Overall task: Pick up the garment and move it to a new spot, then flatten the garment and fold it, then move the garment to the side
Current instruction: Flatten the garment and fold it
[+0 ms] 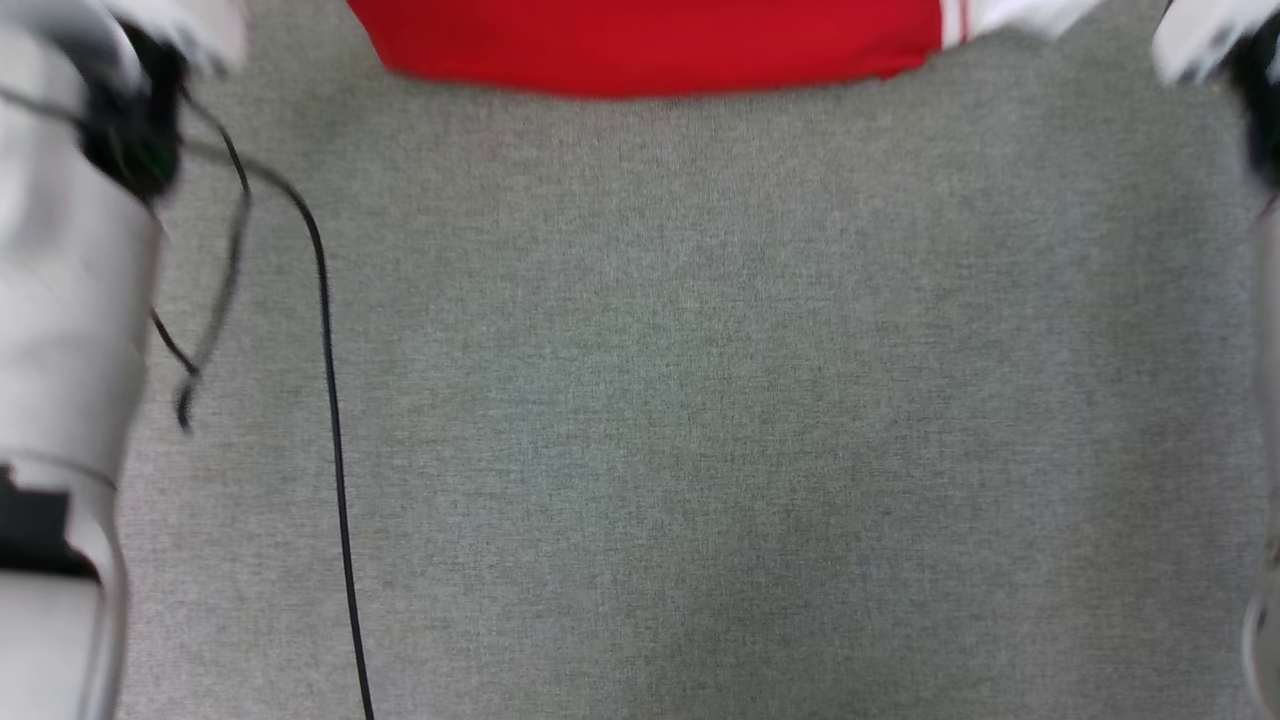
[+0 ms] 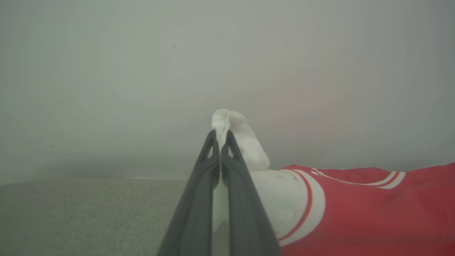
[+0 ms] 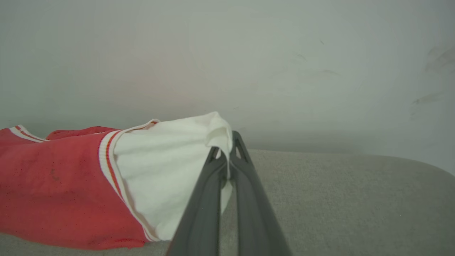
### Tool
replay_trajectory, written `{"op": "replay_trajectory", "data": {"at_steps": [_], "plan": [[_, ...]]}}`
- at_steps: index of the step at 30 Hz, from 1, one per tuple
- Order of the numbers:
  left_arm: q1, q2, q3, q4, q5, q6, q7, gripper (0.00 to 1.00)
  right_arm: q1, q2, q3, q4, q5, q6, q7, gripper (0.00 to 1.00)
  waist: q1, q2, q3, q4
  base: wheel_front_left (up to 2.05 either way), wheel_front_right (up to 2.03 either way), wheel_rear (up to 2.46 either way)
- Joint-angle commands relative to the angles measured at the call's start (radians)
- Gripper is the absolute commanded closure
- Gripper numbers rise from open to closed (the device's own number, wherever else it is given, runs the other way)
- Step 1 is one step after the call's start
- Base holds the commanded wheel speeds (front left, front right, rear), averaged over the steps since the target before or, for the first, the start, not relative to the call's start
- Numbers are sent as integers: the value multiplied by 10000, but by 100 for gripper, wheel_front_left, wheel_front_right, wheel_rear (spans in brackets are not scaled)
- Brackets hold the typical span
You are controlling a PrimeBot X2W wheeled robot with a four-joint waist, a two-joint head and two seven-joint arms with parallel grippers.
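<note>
Here, in the head view, I see the red jersey (image 1: 650, 45) at twelve o'clock. Its red body lies along the top edge of a grey woven surface (image 1: 700, 400). My pale left forearm (image 1: 60, 300) runs down the nine o'clock side, blurred. A thin black cable (image 1: 330, 400) trails from it toward six o'clock.

In the left wrist view, the left gripper (image 2: 219, 137) has its two dark fingers pressed together on a bunch of white sleeve (image 2: 245, 142), which pokes out just past the tips. The jersey's (image 2: 373, 213) red body, edged with red-and-white striped trim, spreads toward four o'clock of the gripper. A pale wall (image 2: 142, 71) stands behind.

In the right wrist view, the right gripper (image 3: 225, 142) is likewise clamped on the opposite white sleeve (image 3: 167, 167), the cloth gathered at its tips. The jersey's (image 3: 53, 192) red body extends toward eight o'clock and is stretched between the two grippers. Both pinched sleeves are lifted clear.
</note>
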Motion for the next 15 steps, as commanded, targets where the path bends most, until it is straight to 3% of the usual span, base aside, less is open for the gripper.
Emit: {"op": "replay_trajectory", "data": {"at_steps": [1,7,15], "plan": [[602,-36,-5,-16,9,-38,-56,100,631,29,104,-126,274,-14,30,100,-1,0,-281,3,0,0,0],[2943,-109,364,-675,-217,-68,-58,100,3163,-44,461,-851,1191,-12,151,100,-1,0,-1103,41,0,0,0],[6094,-160,1119,-2353,5,383,-57,100,6299,-166,258,-2287,1942,-12,458,100,-1,0,-2279,200,0,0,0]]}}
